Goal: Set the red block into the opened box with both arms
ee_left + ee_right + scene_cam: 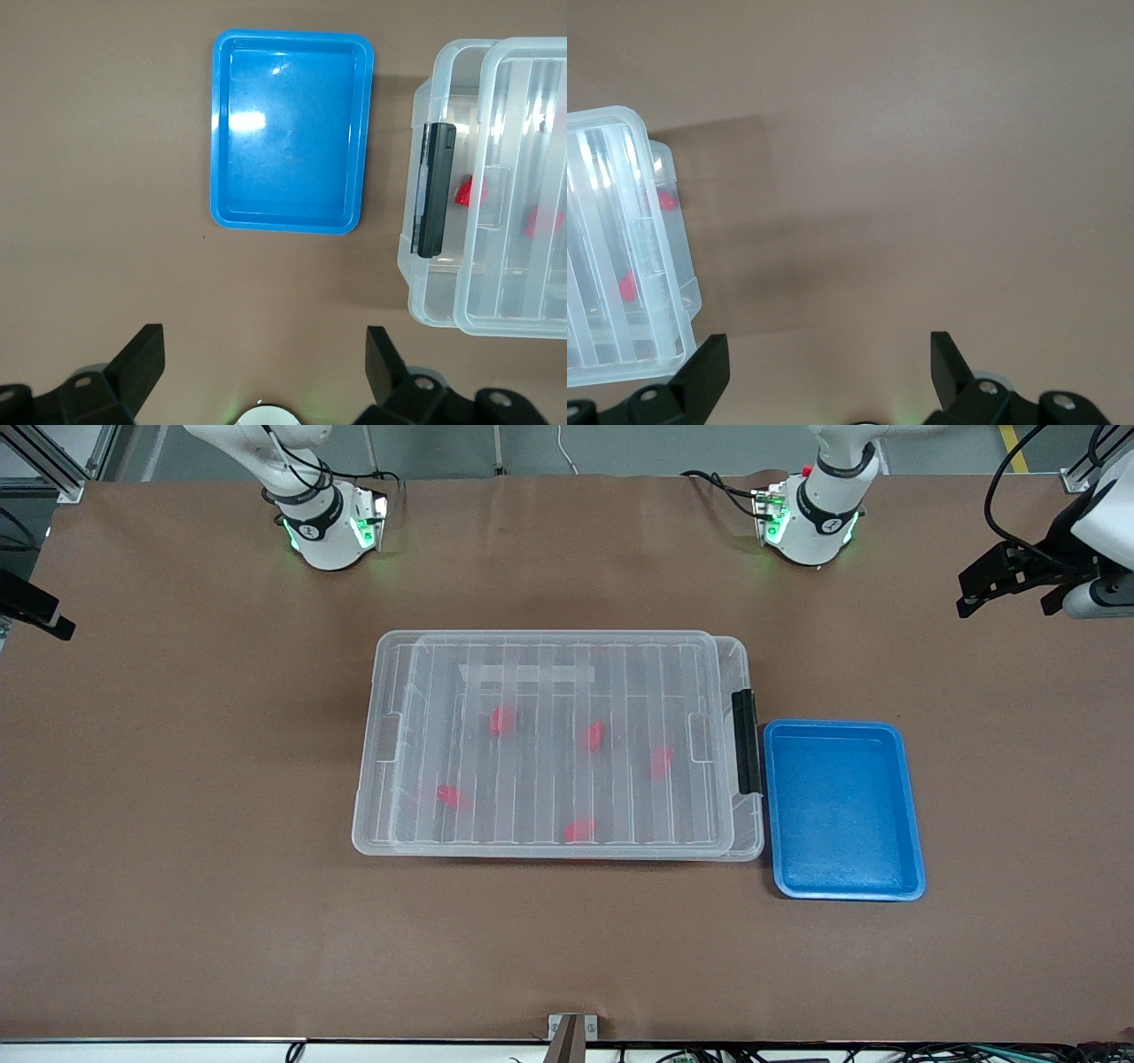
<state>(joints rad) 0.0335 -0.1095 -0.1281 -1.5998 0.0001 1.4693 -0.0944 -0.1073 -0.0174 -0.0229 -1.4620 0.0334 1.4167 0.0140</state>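
Observation:
The clear box (749, 841) lies in the middle of the table with its ribbed lid (540, 682) resting on top, shifted slightly toward the right arm's end. Its black latch (746, 741) is on the short end beside the blue tray. Several red blocks show through the lid, among them one red block (502, 720) and another red block (579, 829). My left gripper (266, 359) hangs open and empty high over the table by its base, also seen as the left gripper (1007, 598). My right gripper (830, 363) is open and empty, over bare table off the box's corner (664, 292).
A blue tray (843, 886) lies empty next to the box's latch end, toward the left arm's end. The arm bases (815, 522) stand along the table edge farthest from the front camera. Brown tabletop surrounds the box.

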